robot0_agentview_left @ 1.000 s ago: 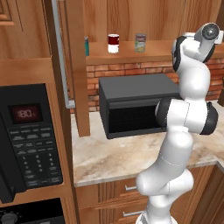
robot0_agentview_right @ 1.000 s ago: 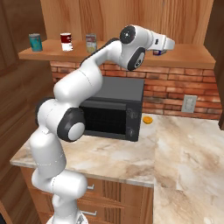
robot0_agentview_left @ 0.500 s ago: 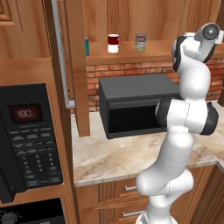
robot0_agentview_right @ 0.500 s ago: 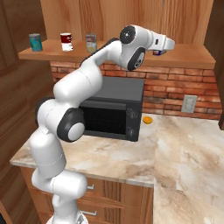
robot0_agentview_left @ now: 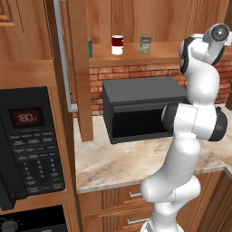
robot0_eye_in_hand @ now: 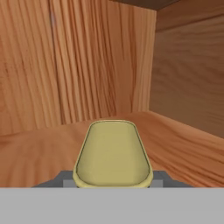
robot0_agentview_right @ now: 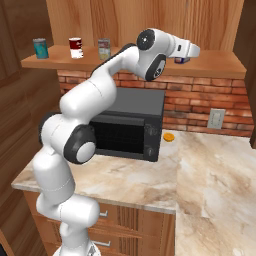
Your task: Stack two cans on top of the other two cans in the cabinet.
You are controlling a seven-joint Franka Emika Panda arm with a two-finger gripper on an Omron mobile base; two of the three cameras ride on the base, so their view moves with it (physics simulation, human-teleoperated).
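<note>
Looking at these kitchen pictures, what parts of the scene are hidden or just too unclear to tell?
- Teal can: in the left base view the cabinet door covers most of it.
- Dark blue and yellow can: in the right base view the robot's hand hides nearly all of it; in the hand view its yellow top is all that appears.
- Pincer: its fingertips sit behind that can.
- Can labels: too small to read.

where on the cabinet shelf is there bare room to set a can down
Bare shelf runs between the greenish-beige can and the gripper, shut on the dark blue can near the right end. The left end is crowded: teal can, red-and-white can, then the beige one.
</note>
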